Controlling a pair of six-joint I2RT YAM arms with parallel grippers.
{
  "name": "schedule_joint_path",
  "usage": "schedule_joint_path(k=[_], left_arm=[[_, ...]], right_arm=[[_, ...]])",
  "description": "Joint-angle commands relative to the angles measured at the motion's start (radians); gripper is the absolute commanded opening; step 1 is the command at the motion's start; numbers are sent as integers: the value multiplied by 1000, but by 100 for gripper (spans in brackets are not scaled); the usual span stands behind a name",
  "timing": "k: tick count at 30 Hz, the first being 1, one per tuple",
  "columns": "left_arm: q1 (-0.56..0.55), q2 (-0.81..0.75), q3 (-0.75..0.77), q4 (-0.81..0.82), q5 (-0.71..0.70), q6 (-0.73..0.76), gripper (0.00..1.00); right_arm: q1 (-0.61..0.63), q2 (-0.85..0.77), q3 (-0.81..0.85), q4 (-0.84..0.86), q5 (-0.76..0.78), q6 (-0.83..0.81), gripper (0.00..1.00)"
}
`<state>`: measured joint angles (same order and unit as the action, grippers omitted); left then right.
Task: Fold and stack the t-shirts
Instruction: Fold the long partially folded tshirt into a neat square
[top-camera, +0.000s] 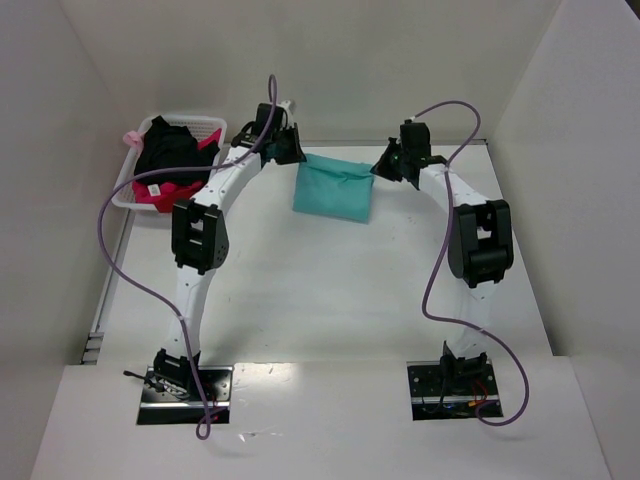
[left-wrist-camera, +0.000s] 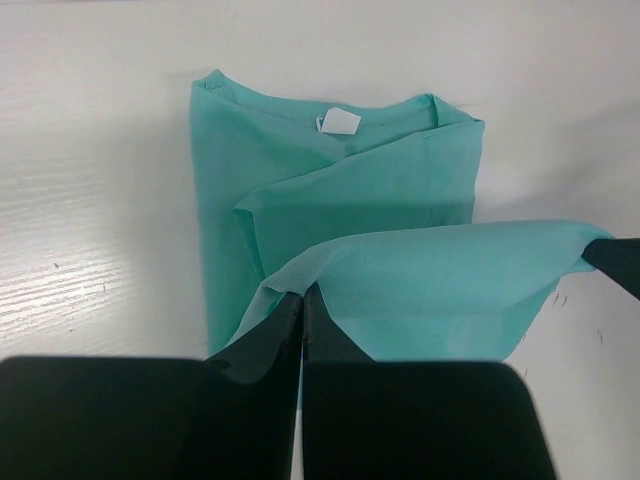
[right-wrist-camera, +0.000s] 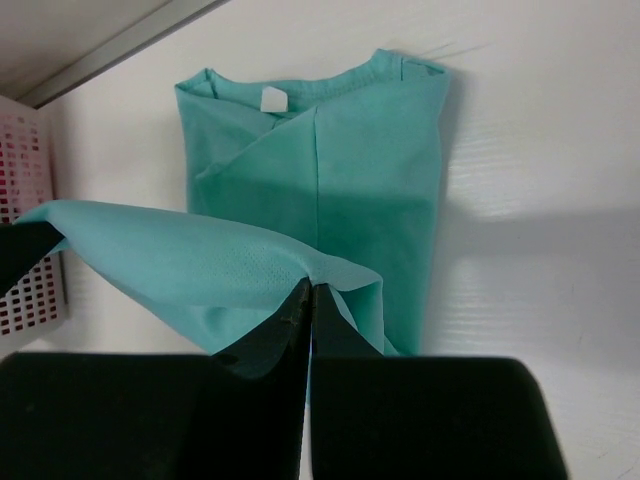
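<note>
The left gripper (left-wrist-camera: 302, 297) and right gripper (right-wrist-camera: 308, 290) each clamped the lifted hem of the teal t-shirt (top-camera: 333, 190), far-centre on the table (top-camera: 320, 290). Uneven travel could skew the fold or tug a corner free.

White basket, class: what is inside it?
Inside the white basket lie crumpled black clothing and pink clothing. Whatever sits beneath them, and the basket's floor, is covered.
</note>
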<state>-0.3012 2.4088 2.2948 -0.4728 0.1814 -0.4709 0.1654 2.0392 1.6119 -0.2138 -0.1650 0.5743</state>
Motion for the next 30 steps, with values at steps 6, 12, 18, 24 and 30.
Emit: schedule_joint_path(k=[6, 12, 18, 24, 30], left_arm=[[10, -103, -79, 37, 3, 34, 0], [-32, -272, -346, 121, 3, 23, 0], [-41, -459, -664, 195, 12, -8, 0], [-52, -623, -814, 217, 23, -8, 0], [-116, -761, -928, 197, 23, -26, 0]], right_arm=[[-9, -145, -61, 62, 13, -19, 0], [-9, -289, -226, 93, -20, 18, 0], [28, -445, -389, 113, -21, 39, 0], [86, -583, -524, 93, 9, 84, 0], [114, -767, -642, 60, 33, 113, 0]])
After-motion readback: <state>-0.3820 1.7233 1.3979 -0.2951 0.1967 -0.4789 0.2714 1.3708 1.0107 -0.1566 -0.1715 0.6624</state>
